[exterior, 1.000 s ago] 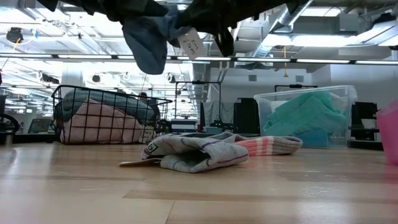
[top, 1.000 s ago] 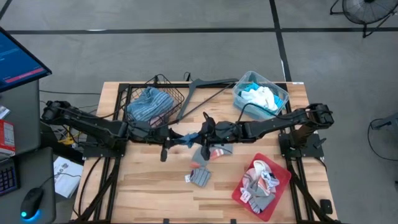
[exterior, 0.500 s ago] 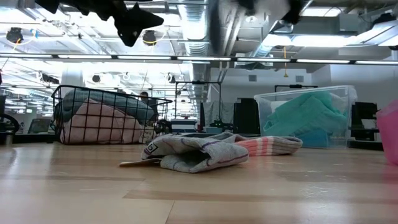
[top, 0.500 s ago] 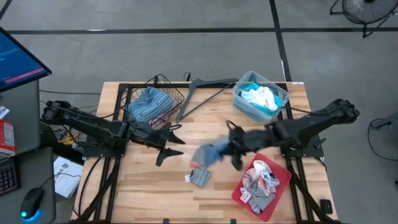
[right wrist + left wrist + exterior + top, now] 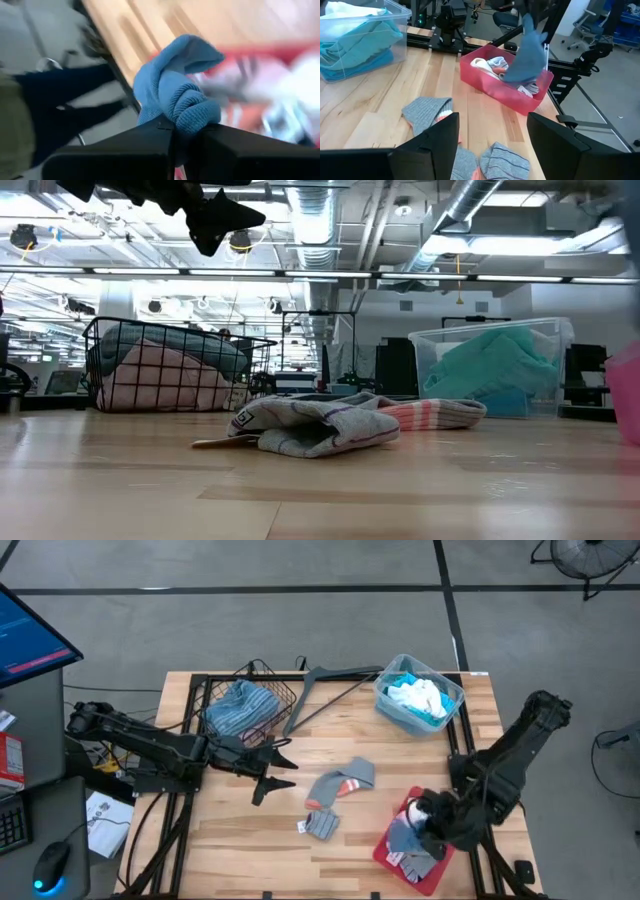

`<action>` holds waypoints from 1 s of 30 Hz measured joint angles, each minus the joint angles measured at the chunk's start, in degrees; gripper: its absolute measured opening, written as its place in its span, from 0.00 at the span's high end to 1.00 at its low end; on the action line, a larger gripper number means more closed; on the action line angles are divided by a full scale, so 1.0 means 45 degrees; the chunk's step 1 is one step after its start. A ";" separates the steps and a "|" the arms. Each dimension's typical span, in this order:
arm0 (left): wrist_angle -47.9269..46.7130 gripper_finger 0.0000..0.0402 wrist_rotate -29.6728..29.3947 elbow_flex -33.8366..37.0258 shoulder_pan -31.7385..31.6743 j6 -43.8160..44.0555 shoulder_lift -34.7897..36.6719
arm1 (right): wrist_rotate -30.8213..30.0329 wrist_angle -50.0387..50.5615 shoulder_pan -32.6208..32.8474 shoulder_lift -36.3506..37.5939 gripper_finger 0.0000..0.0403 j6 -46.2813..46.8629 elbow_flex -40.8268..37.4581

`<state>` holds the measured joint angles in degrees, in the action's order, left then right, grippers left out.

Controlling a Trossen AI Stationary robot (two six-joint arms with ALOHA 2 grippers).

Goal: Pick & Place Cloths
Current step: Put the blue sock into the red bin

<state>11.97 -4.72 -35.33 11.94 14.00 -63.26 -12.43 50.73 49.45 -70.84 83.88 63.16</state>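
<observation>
High view: right gripper [image 5: 432,823] is clamping the soft blue cloth [image 5: 404,836] above the deep red plastic bin [image 5: 456,830] for dropping; left gripper [image 5: 272,766] is hovering mid-table, fingers apart, empty.

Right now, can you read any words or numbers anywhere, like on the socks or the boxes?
No words or numbers can be read.
Small label on the grey sock, low view: too small to read.
Screen beside the table, high view: lines of text, too blurred to read.
Papers beside the table: print too small to read.
</observation>
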 joint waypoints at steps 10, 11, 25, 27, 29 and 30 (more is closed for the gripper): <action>0.0005 0.45 -0.0546 0.0000 -0.0005 0.0005 0.0000 | 0.1411 0.0842 0.1401 -0.2001 1.00 0.2010 -0.0001; 0.0005 0.45 -0.0611 0.0005 -0.0005 0.0005 0.0000 | 0.1437 0.0724 0.1408 -0.2240 1.00 0.2025 0.0000; 0.0028 0.45 -0.0858 0.0005 -0.0005 0.0005 0.0000 | 0.1901 -0.0899 0.1224 -0.5197 0.94 0.2044 -0.0005; 0.0034 0.45 -0.0858 0.0005 -0.0005 0.0005 0.0000 | 0.1991 -0.0881 0.1238 -0.5327 0.92 0.2110 -0.0005; 0.0051 0.45 -0.0858 0.0005 -0.0005 0.0005 0.0000 | 0.2208 -0.0716 0.1233 -0.5367 0.87 0.2186 -0.0012; 0.0070 0.45 -0.0858 0.0006 -0.0005 0.0005 0.0000 | 0.2339 -0.0695 0.1231 -0.5361 0.84 0.2183 -0.0012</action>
<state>12.28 -8.58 -35.31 11.92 14.02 -63.26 -1.90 47.60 54.99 -94.97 93.70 63.10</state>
